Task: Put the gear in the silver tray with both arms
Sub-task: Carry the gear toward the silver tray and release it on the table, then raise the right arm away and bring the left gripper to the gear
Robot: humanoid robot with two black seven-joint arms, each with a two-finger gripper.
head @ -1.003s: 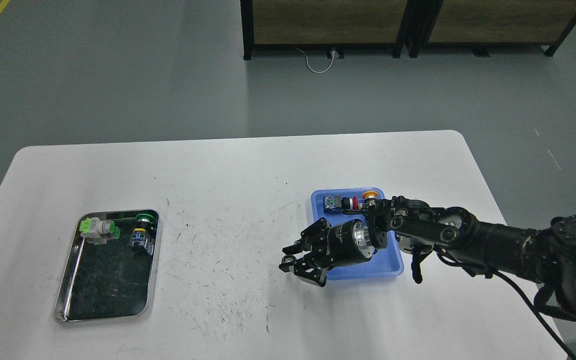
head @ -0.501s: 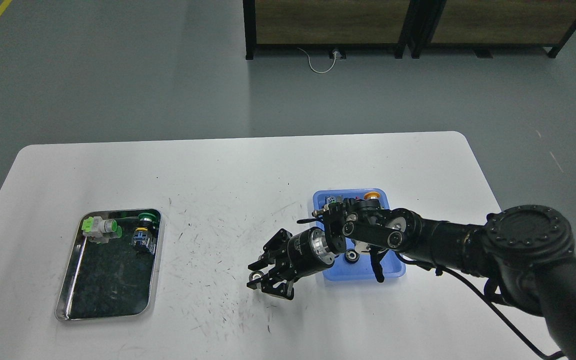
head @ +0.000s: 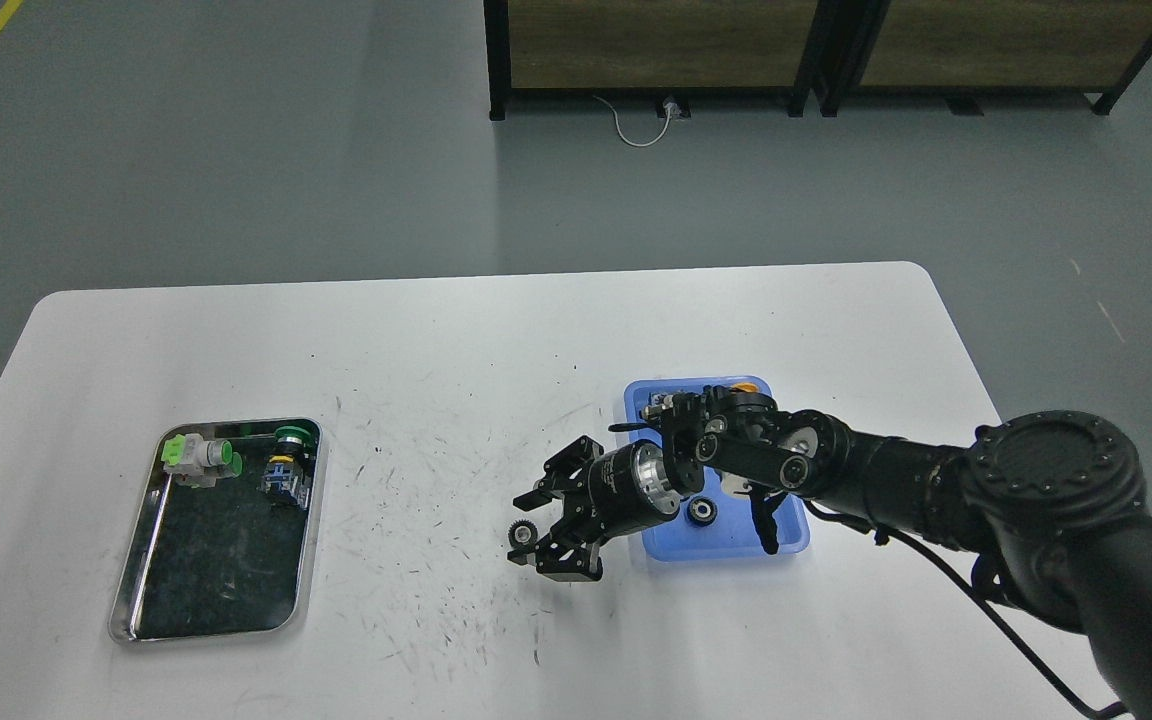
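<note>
A: Where is the gear (head: 522, 532) right now?

B: On the white table (head: 456, 340), just left of the right gripper (head: 548, 530) and well apart from the silver tray (head: 141, 560) at the table's left end. It is small and dark, with a toothed rim.

A: Is the gripper holding it?

B: Not that I can see. The fingers are spread, with the gear at their tips, on the table or barely off it. Half a second ago the gear sat between the fingertips, lower and further left; now the gripper has drawn back a little toward the blue plastic tray (head: 726, 545), and the gear shows beside its lower prong.

A: So what does that mean for the task?

B: My guess is the right arm has set the gear down mid-table as a handover point. The left arm only just shows at the left edge of view, so the second half, carrying it to the silver tray, looks not yet begun.

A: What else is there?

B: The silver tray holds a green-and-grey push-button switch (head: 198, 458) and a green-capped one (head: 288, 465) at its far end. A second small black wheel (head: 701, 510) lies in the blue tray.
</note>
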